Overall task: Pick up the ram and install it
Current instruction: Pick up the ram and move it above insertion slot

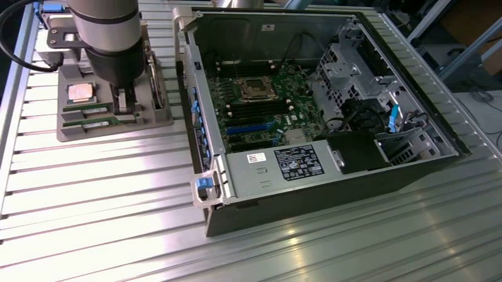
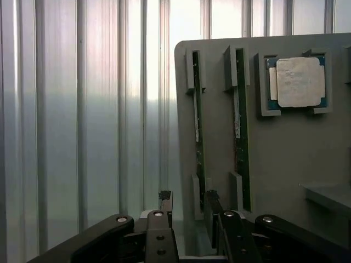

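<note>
Two rams stand on edge in slots of a grey parts tray (image 2: 274, 164). One ram (image 2: 198, 126) is by the tray's edge and a second ram (image 2: 240, 126) lies beside it. My gripper (image 2: 188, 198) is open and hovers low over the tray, one fingertip (image 2: 164, 196) on each side of the end of the edge-side ram, not touching it. In the exterior view the gripper (image 1: 121, 104) hangs over the tray (image 1: 70, 132) at that view's left, next to the green sticks (image 1: 96, 123).
A square silver processor (image 2: 299, 82) sits in the tray past the rams. The open computer case (image 1: 314, 188) lies at the exterior view's right, its motherboard (image 1: 263, 111) with dark memory slots exposed. Ribbed metal table (image 1: 94, 205) lies all around.
</note>
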Controlling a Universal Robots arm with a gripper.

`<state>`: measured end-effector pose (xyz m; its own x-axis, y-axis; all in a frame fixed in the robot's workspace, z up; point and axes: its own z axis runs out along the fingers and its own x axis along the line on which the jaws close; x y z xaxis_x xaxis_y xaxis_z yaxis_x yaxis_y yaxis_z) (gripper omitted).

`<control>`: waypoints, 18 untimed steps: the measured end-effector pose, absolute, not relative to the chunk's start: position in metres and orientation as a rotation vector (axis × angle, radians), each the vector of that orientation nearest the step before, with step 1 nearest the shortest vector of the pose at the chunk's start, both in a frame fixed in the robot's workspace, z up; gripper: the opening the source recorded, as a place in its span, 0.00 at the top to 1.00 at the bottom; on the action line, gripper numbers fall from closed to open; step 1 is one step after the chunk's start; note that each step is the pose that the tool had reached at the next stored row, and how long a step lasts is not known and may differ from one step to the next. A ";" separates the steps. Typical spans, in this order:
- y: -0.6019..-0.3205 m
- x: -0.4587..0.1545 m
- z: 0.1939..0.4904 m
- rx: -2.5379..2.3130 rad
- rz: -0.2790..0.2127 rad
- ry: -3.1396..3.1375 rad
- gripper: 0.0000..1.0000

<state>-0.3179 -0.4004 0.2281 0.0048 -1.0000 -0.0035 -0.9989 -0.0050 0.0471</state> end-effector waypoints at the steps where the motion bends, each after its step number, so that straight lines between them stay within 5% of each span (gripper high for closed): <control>1: -0.400 -0.318 0.227 2.205 -0.055 -2.194 0.64; 18: -0.400 -0.322 0.216 2.206 -0.050 -2.195 0.64</control>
